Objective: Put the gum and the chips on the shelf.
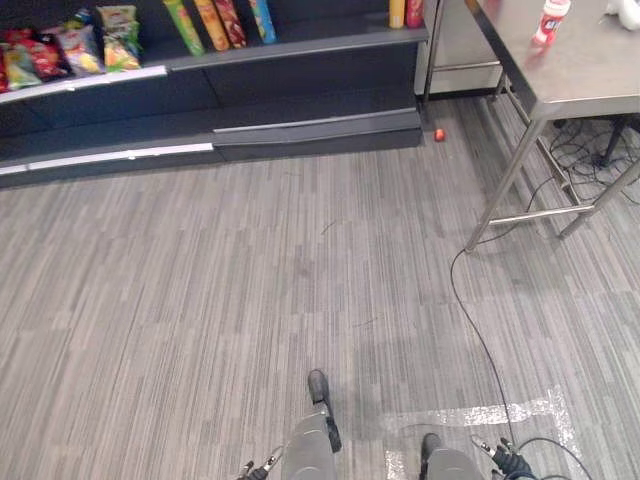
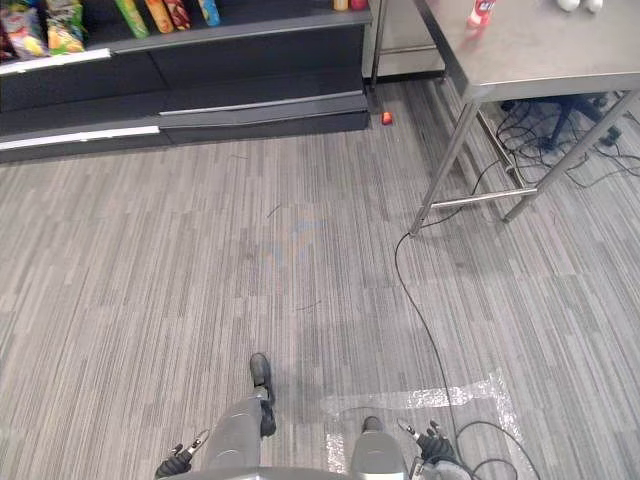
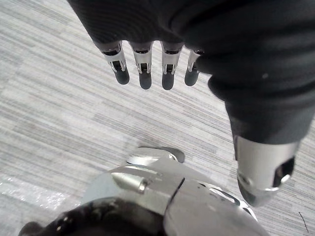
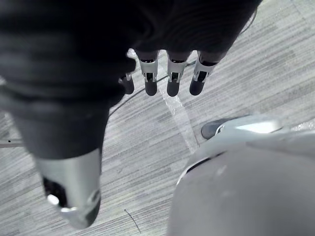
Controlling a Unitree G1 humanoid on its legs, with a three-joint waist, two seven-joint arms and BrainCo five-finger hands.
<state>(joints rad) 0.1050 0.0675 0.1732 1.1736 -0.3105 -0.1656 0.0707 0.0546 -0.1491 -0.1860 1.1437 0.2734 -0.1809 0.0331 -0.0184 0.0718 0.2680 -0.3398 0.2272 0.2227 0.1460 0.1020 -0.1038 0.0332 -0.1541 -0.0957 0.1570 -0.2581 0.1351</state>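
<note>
Gum, seemingly the red-and-white canister [image 1: 551, 20] by the left edge of the steel surface [image 1: 590, 60], is unfetched; left hand [image 3: 144, 64] and right hand [image 4: 171, 73] hang open, empty, so walking over comes first.

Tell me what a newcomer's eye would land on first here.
The dark shelf at the far left, with bright snack bags and tall tubes on it, draws the eye first, then the steel table at the far right with a red-and-white bottle on top. A small red object lies on the floor by the shelf's right end. The left hand and right hand both hang open, holding nothing.
</note>
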